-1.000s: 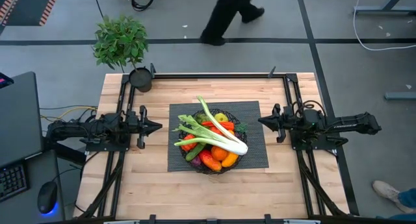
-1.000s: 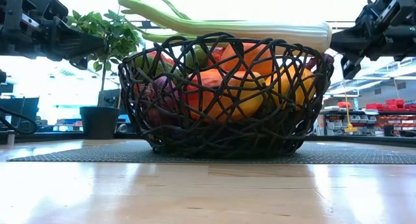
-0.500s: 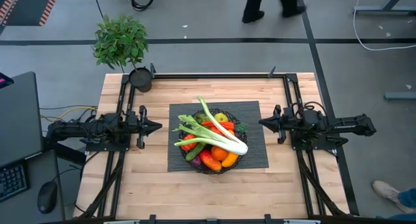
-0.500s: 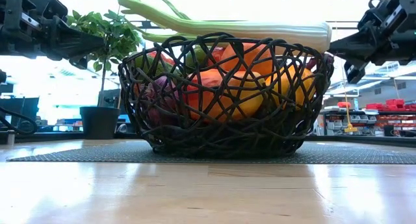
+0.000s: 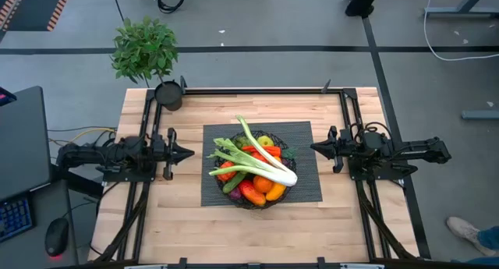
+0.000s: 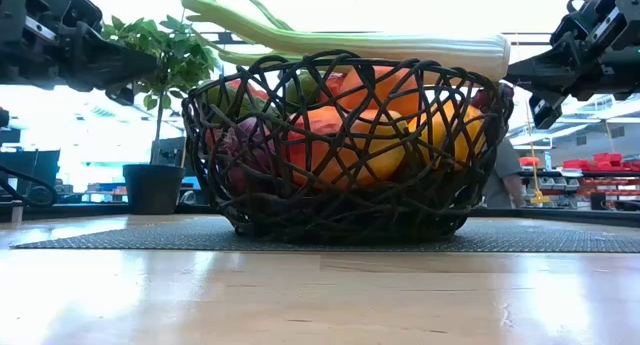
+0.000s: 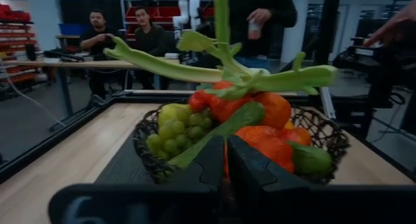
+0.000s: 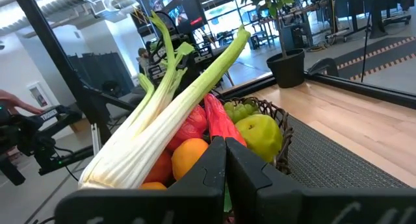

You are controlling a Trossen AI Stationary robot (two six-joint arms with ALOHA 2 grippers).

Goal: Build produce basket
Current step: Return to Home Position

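The basket (image 6: 340,225) sits on a dark mat (image 5: 306,183) in the middle of the table (image 5: 187,230), heaped with produce (image 5: 259,191) — green grapes (image 7: 170,132) and an orange (image 8: 188,156) among it. A long white-green leek (image 5: 269,166) lies across the top, its white end poking over the rim. The left arm (image 5: 117,153) hangs to the basket's left and the right arm (image 5: 390,152) to its right, both clear of it — the left jaws and the right jaws are clenched on nothing
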